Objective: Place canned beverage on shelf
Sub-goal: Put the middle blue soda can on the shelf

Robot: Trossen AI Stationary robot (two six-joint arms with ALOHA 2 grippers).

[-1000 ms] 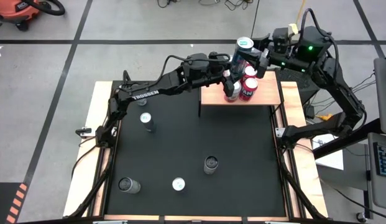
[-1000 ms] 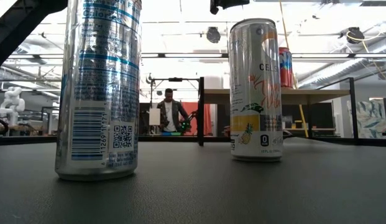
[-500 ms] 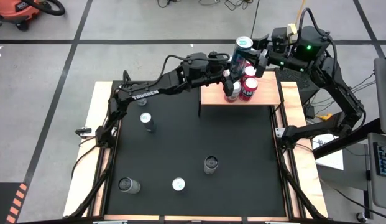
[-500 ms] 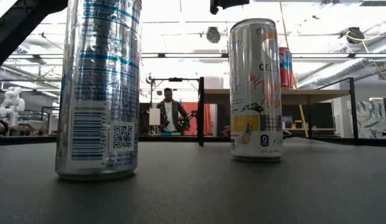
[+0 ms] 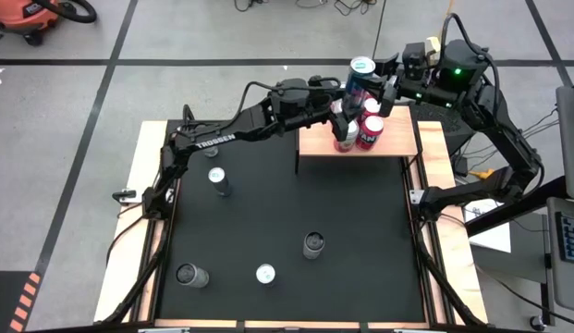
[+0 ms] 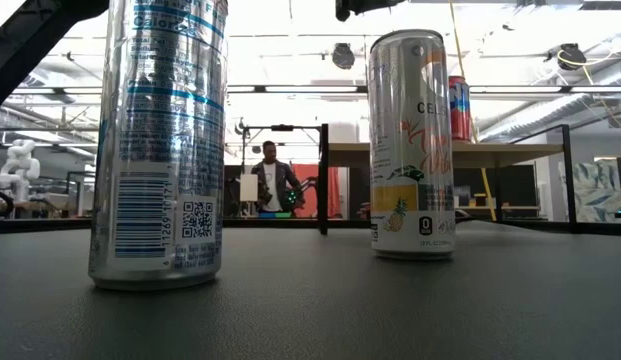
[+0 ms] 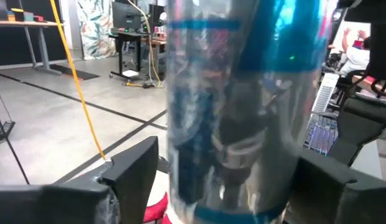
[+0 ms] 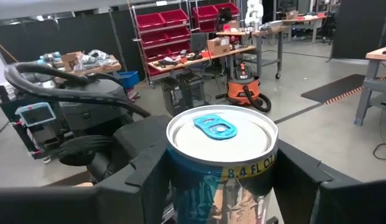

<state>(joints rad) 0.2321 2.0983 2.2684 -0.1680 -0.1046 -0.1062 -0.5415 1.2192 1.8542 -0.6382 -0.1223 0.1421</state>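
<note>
Above shelf [image 5: 397,146]: tall silver-blue can [image 5: 358,81], teal tab, gripped between right gripper [image 8: 220,186] jaws; left gripper [image 7: 224,186] jaws parted around it.

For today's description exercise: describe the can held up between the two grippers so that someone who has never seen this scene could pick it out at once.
Start at the light-wood shelf at the table's far edge. Over its cluster of standing cans, the left gripper and right gripper meet around one silver-and-blue can. It alone is raised above the others and has a blue pull tab.

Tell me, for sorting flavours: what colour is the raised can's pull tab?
Blue, on a silver lid; clearest in the right wrist view.
</note>
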